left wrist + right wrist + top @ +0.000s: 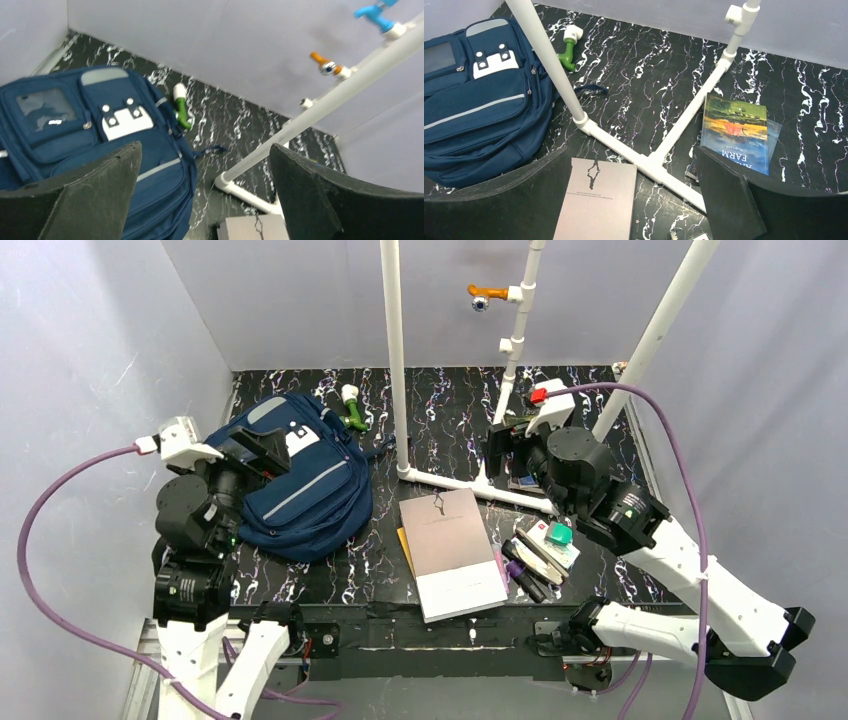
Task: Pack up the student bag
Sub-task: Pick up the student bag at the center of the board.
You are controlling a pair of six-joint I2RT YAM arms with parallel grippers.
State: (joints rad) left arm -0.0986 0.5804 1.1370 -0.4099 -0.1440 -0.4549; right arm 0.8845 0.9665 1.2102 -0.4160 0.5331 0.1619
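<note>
The student bag [300, 480], navy with grey stripes and a white buttoned patch, lies flat with its front up at the left of the black marbled table [450, 400]. It also shows in the left wrist view [75, 130] and the right wrist view [479, 100]. My left gripper [262, 445] hovers over the bag's upper left part, open and empty [205, 150]. My right gripper [505, 455] hangs open and empty [633, 150] above the pipe frame's foot. A pinkish-grey book [450, 550] lies at the front centre. A blue book [736, 132] lies under the right gripper.
A white pipe frame [397, 360] stands mid-table, its foot [649, 165] running between bag and books. A green and white fitting [352, 407] lies behind the bag. Pens and small stationery [540, 550] are heaped right of the pinkish-grey book. Grey walls enclose three sides.
</note>
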